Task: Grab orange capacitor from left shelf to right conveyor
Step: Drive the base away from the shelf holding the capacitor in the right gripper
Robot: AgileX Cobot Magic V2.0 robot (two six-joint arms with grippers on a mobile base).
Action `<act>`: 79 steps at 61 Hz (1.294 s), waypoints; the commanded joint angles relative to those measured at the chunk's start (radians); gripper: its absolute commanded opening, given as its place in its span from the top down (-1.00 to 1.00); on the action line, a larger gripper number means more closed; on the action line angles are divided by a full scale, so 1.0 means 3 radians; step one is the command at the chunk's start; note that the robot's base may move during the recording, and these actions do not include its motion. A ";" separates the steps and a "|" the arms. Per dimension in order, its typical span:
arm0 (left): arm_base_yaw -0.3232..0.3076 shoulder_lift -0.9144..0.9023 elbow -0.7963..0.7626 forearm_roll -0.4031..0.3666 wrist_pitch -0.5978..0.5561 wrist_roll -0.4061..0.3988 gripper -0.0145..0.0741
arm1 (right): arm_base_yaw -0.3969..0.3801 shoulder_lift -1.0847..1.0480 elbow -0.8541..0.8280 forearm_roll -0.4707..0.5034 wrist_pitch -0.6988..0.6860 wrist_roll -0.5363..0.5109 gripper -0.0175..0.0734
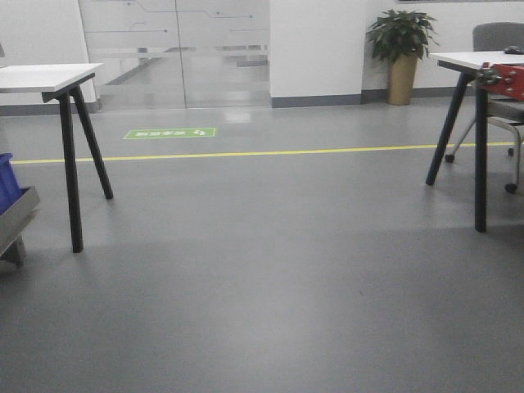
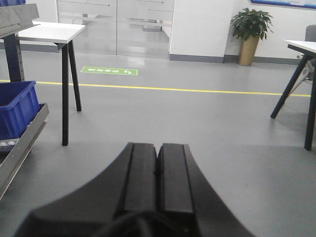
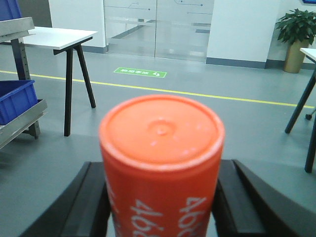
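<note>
The orange capacitor, with a flat top and white numerals on its side, fills the middle of the right wrist view. My right gripper is shut on it, one black finger on each side, and holds it above the grey floor. My left gripper is shut with its pads pressed together and nothing between them. The left shelf of brushed steel stands at the left edge, well apart from both grippers. Only a red edge of the right conveyor shows at the far right; its belt is out of view.
A blue bin sits on the steel shelf. A white table on black legs stands left, another right beside a chair. A potted plant is by the back wall. A yellow floor line runs across.
</note>
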 commanded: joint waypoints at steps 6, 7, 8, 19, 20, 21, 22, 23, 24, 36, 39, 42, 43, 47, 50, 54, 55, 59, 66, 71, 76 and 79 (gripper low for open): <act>-0.0022 -0.0064 -0.0018 0.0000 -0.0298 -0.0004 0.91 | -0.0009 0.0040 -0.0089 -0.0044 -0.0319 -0.0013 0.27; -0.0022 -0.0064 -0.0018 0.0000 -0.0298 -0.0004 0.91 | -0.0009 0.0040 -0.0089 -0.0044 -0.0319 -0.0013 0.27; -0.0022 -0.0064 -0.0018 0.0000 -0.0298 -0.0004 0.91 | -0.0009 0.0040 -0.0089 -0.0044 -0.0319 -0.0013 0.27; -0.0022 -0.0064 -0.0018 0.0000 -0.0298 -0.0004 0.91 | -0.0009 0.0040 -0.0089 -0.0044 -0.0319 -0.0013 0.27; -0.0022 -0.0064 -0.0018 0.0000 -0.0298 -0.0004 0.91 | -0.0009 0.0040 -0.0089 -0.0044 -0.0323 -0.0013 0.27; -0.0022 -0.0064 -0.0018 0.0000 -0.0298 -0.0004 0.91 | -0.0009 0.0040 -0.0089 -0.0044 -0.0323 -0.0013 0.27; -0.0022 -0.0064 -0.0018 0.0000 -0.0298 -0.0004 0.91 | -0.0009 0.0040 -0.0089 -0.0044 -0.0323 -0.0013 0.27; -0.0022 -0.0064 -0.0018 0.0000 -0.0298 -0.0004 0.91 | -0.0009 0.0040 -0.0089 -0.0044 -0.0323 -0.0013 0.27; -0.0022 -0.0064 -0.0018 0.0000 -0.0298 -0.0004 0.91 | -0.0009 0.0040 -0.0089 -0.0044 -0.0323 -0.0013 0.27; -0.0022 -0.0064 -0.0018 0.0000 -0.0298 -0.0004 0.91 | -0.0009 0.0040 -0.0089 -0.0044 -0.0323 -0.0013 0.27; -0.0022 -0.0064 -0.0018 0.0000 -0.0298 -0.0004 0.91 | -0.0009 0.0040 -0.0089 -0.0044 -0.0319 -0.0013 0.27; -0.0022 -0.0064 -0.0018 0.0000 -0.0298 -0.0004 0.91 | -0.0009 0.0040 -0.0089 -0.0044 -0.0319 -0.0013 0.27; -0.0022 -0.0064 -0.0018 0.0000 -0.0298 -0.0004 0.91 | -0.0009 0.0040 -0.0089 -0.0044 -0.0319 -0.0013 0.27; -0.0022 -0.0064 -0.0018 0.0000 -0.0298 -0.0004 0.91 | -0.0009 0.0040 -0.0089 -0.0044 -0.0321 -0.0013 0.27; -0.0022 -0.0064 -0.0018 0.0000 -0.0298 -0.0004 0.91 | -0.0009 0.0040 -0.0089 -0.0044 -0.0321 -0.0013 0.27; -0.0022 -0.0064 -0.0018 0.0000 -0.0298 -0.0004 0.91 | -0.0009 0.0040 -0.0089 -0.0044 -0.0321 -0.0013 0.27; -0.0022 -0.0064 -0.0018 0.0000 -0.0298 -0.0004 0.91 | -0.0009 0.0040 -0.0089 -0.0044 -0.0321 -0.0013 0.27; -0.0022 -0.0064 -0.0018 0.0000 -0.0298 -0.0004 0.91 | -0.0009 0.0040 -0.0089 -0.0044 -0.0321 -0.0013 0.27; -0.0022 -0.0064 -0.0018 0.0000 -0.0298 -0.0004 0.91 | -0.0009 0.0040 -0.0089 -0.0044 -0.0318 -0.0013 0.27; -0.0022 -0.0064 -0.0018 0.0000 -0.0298 -0.0004 0.91 | -0.0009 0.0040 -0.0089 -0.0044 -0.0321 -0.0013 0.27; -0.0022 -0.0064 -0.0018 0.0000 -0.0298 -0.0004 0.91 | -0.0009 0.0040 -0.0089 -0.0044 -0.0321 -0.0013 0.27; -0.0022 -0.0064 -0.0018 0.0000 -0.0298 -0.0004 0.91 | -0.0009 0.0040 -0.0089 -0.0044 -0.0321 -0.0013 0.27</act>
